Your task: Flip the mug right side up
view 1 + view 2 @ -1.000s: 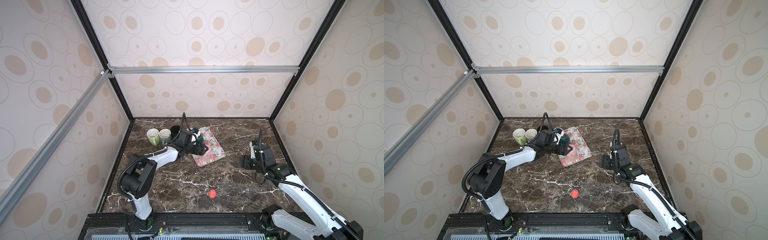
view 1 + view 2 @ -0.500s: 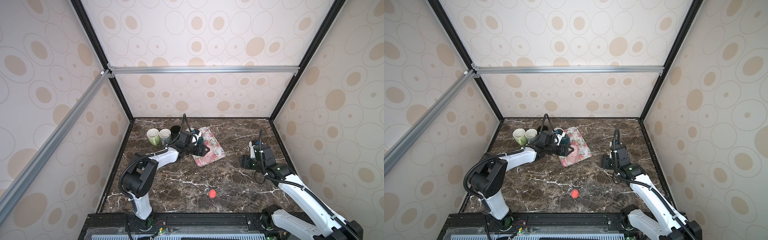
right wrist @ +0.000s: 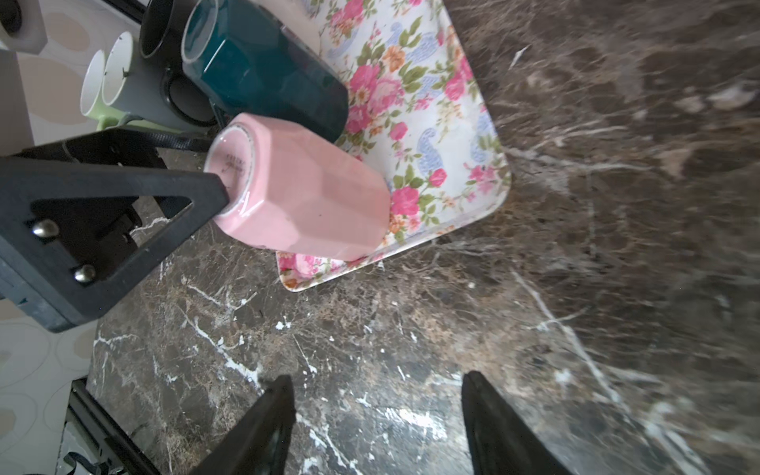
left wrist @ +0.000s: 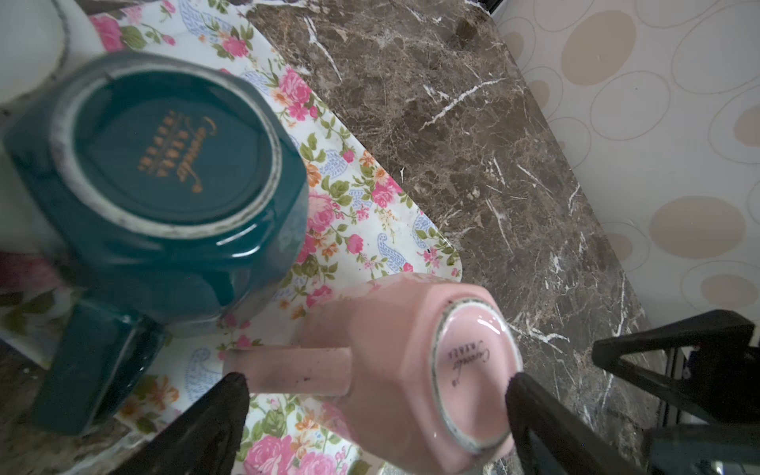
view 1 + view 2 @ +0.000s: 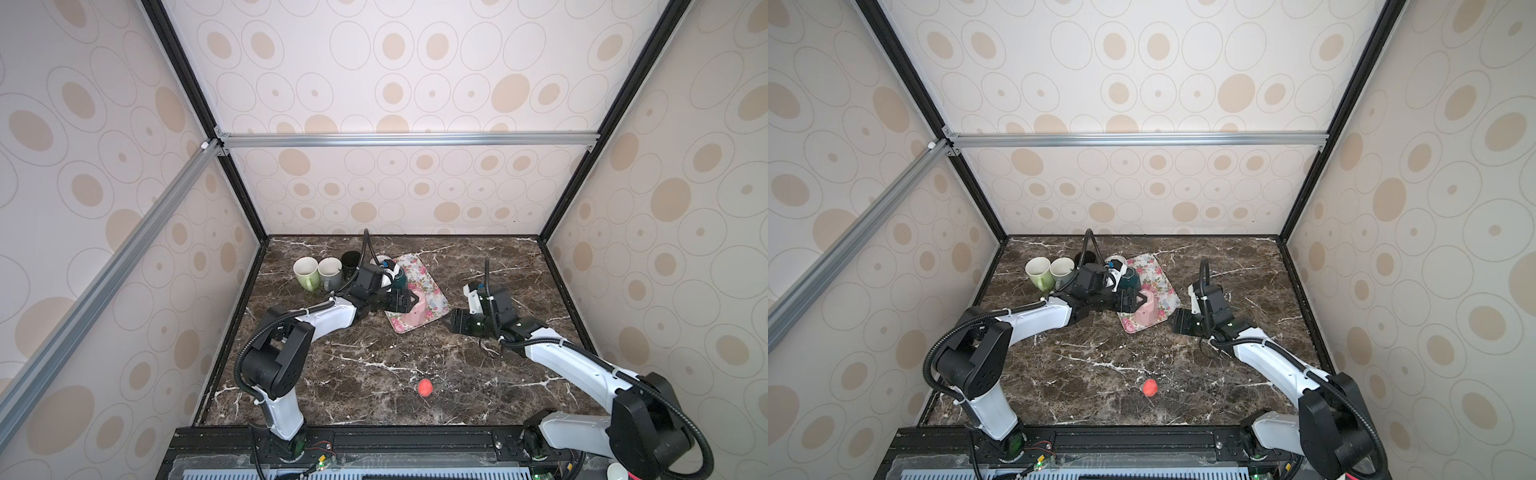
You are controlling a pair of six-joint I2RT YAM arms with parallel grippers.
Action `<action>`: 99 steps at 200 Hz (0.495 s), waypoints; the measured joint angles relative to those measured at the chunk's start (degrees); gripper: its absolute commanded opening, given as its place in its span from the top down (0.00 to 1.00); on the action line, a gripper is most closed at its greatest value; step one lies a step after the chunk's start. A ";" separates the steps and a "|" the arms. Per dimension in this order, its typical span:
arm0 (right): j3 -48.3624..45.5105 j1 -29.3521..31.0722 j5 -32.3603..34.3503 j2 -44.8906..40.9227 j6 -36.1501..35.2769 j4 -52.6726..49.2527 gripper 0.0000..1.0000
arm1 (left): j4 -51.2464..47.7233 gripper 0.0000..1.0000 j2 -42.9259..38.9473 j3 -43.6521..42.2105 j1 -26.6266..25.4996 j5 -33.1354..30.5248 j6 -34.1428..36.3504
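A pink mug (image 5: 417, 311) (image 5: 1148, 309) stands upside down on the front corner of a floral tray (image 5: 432, 291) (image 5: 1158, 274). In the left wrist view its base (image 4: 473, 362) faces the camera and its handle (image 4: 288, 370) points sideways. My left gripper (image 5: 411, 301) (image 5: 1138, 300) (image 4: 376, 382) is open and straddles this mug. One fingertip (image 4: 520, 386) rests against the base rim and the other sits by the handle's end. My right gripper (image 5: 455, 324) (image 5: 1177, 322) (image 3: 378, 380) hangs open over bare marble to the right of the tray, holding nothing.
A teal mug (image 5: 400, 279) (image 4: 164, 156) stands upside down on the tray right behind the pink one. Left of the tray stand a green mug (image 5: 305, 272), a grey mug (image 5: 330, 272) and a black mug (image 5: 351, 262), all upright. A small red ball (image 5: 425, 387) lies near the front.
My left gripper's jaws have spread a little wider around the pink mug. My left arm has not visibly shifted, but my right arm has moved toward the tray and a little lower.
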 measured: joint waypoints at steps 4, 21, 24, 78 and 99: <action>0.00 0.44 -0.20 0.76 0.31 0.76 0.35 | 0.07 0.02 -0.07 -0.02 -0.02 -0.44 -0.11; 0.07 1.81 -0.59 3.65 1.31 3.04 0.36 | 0.28 0.02 -0.37 -0.13 -0.02 -2.01 -0.68; 0.07 1.99 -0.61 4.07 1.46 3.41 0.36 | 0.28 0.02 -0.37 -0.13 -0.02 -2.38 -0.85; 0.55 3.02 -0.31 6.67 2.54 5.53 0.36 | 0.74 0.02 -1.68 -1.49 -0.09 -11.34 -2.56; 0.74 3.02 -0.07 6.67 2.51 5.51 0.37 | 0.22 0.02 -2.89 -1.99 -0.28 -15.61 -2.64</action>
